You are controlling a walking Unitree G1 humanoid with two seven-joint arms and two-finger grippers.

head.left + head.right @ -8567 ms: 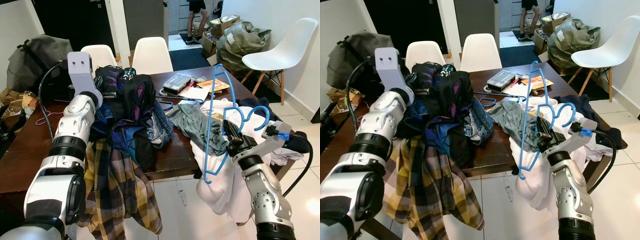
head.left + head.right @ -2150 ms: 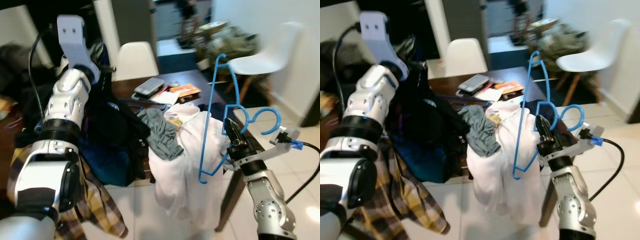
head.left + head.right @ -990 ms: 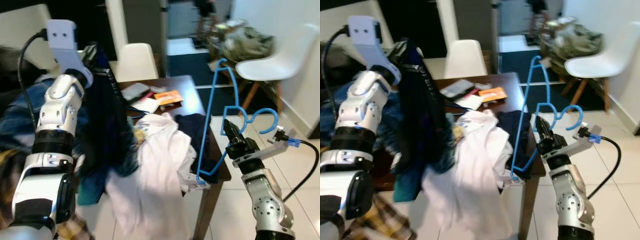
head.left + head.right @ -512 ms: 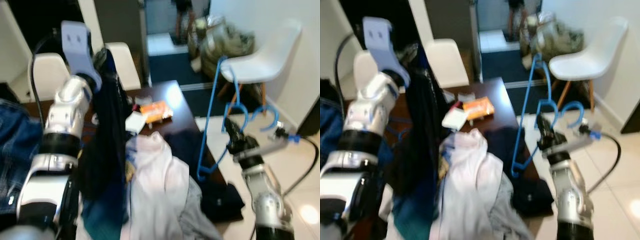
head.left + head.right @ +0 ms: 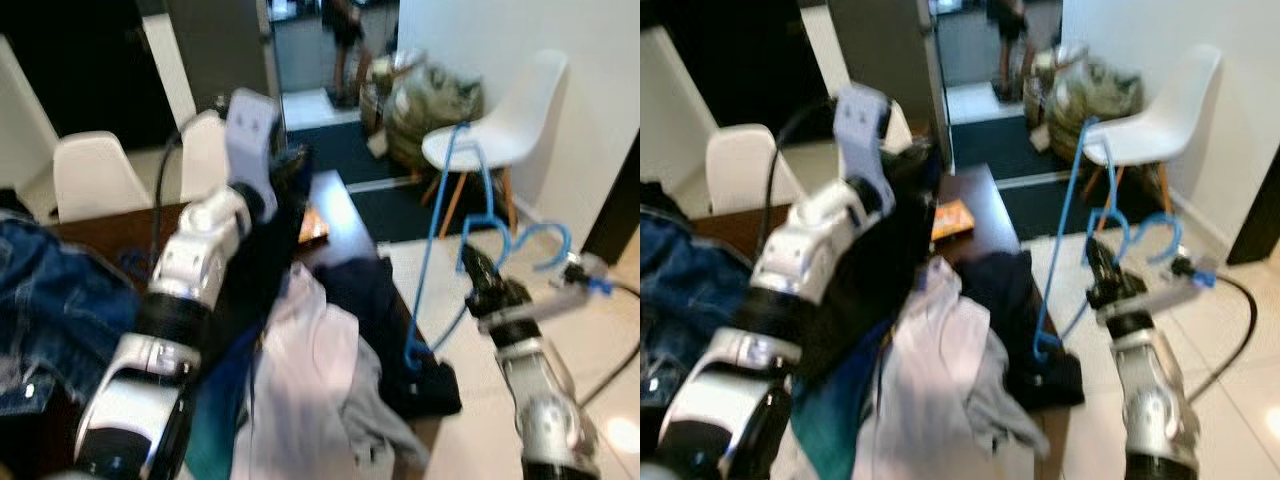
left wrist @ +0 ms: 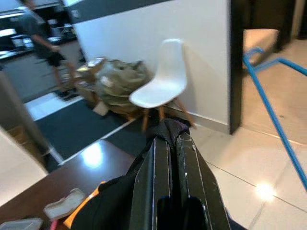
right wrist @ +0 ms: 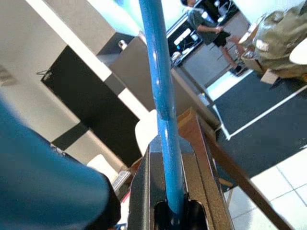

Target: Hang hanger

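Note:
A blue plastic hanger (image 5: 437, 230) stands upright at the right, its hook (image 5: 540, 240) curling over my right wrist. My right gripper (image 5: 475, 268) is shut on one of its slanted bars, and the right wrist view shows the bar (image 7: 163, 96) running between the fingers (image 7: 144, 191). My left gripper (image 5: 290, 165) is raised over the table, shut on a dark garment (image 5: 255, 290) that hangs down from it. In the left wrist view the fingers (image 6: 192, 167) pinch a fold of this black cloth (image 6: 168, 132), with the hanger's blue bar (image 6: 273, 115) off to one side.
The dark wooden table (image 5: 335, 195) carries jeans (image 5: 50, 300), a white garment (image 5: 310, 390), a navy cloth (image 5: 370, 300) and an orange item (image 5: 312, 228). White chairs (image 5: 85, 170) stand behind it, another chair (image 5: 490, 120) and a stuffed bag (image 5: 430, 100) to the right. A person (image 5: 345, 20) stands far back.
The view has swung right and is blurred. My left arm has carried the dark garment rightward over the table. The hanger stays held in my right gripper.

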